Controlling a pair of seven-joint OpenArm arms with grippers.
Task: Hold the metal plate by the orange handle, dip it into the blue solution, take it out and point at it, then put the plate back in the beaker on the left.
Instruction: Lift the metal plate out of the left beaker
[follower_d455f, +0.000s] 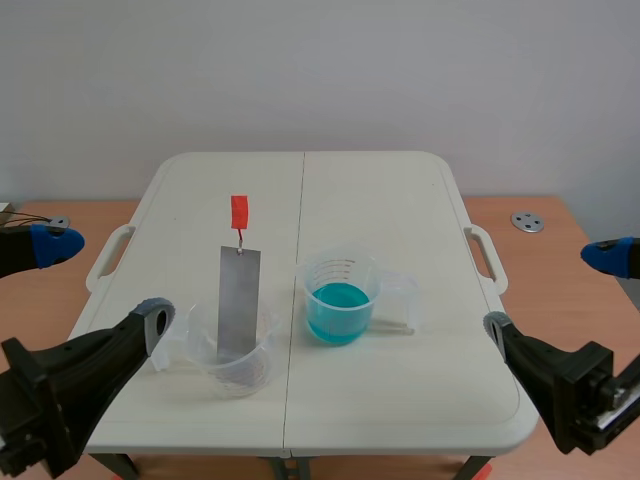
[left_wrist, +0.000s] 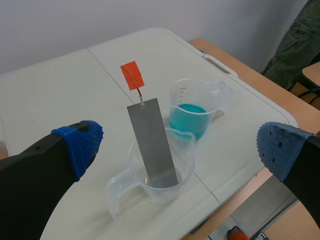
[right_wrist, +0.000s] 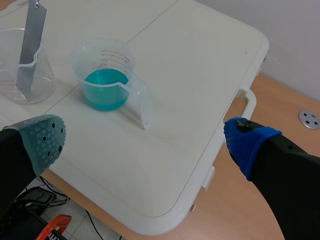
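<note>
On the white tabletop (follower_d455f: 400, 200) in the scene view, the left beaker (follower_d455f: 240, 368), clear plastic with a side handle, stands near the front edge. The metal plate (follower_d455f: 238, 300) stands in it, leaning slightly against the rim, and its orange handle (follower_d455f: 239, 211) sticks up at twelve o'clock on a thin wire. The right beaker (follower_d455f: 342, 298) sits at about two o'clock from the left one, close by but not touching, with blue solution (follower_d455f: 338, 312) in its lower part. The left hand (follower_d455f: 98, 285) hangs at nine o'clock of the left beaker with its fingers spread wide and nothing between them. The right hand (follower_d455f: 553, 292) is at three o'clock of the right beaker, well apart from it, also spread wide and holding nothing.

From the left wrist view, the left hand (left_wrist: 180, 146) is open, one blue pad (left_wrist: 82, 142) on either side. The left beaker (left_wrist: 160, 172) and its plate (left_wrist: 152, 142) stand just ahead, between the fingers but touching neither. The orange handle (left_wrist: 132, 75) is untouched, and the right beaker (left_wrist: 192, 107) lies farther on, at one o'clock from the plate.

From the right wrist view, the right hand (right_wrist: 145, 141) gapes open over bare tabletop. The right beaker (right_wrist: 102, 75) is ahead toward the grey-green pad (right_wrist: 45, 140). The left beaker (right_wrist: 25, 75), with the plate's lower part (right_wrist: 31, 45), sits at nine o'clock of it.
</note>
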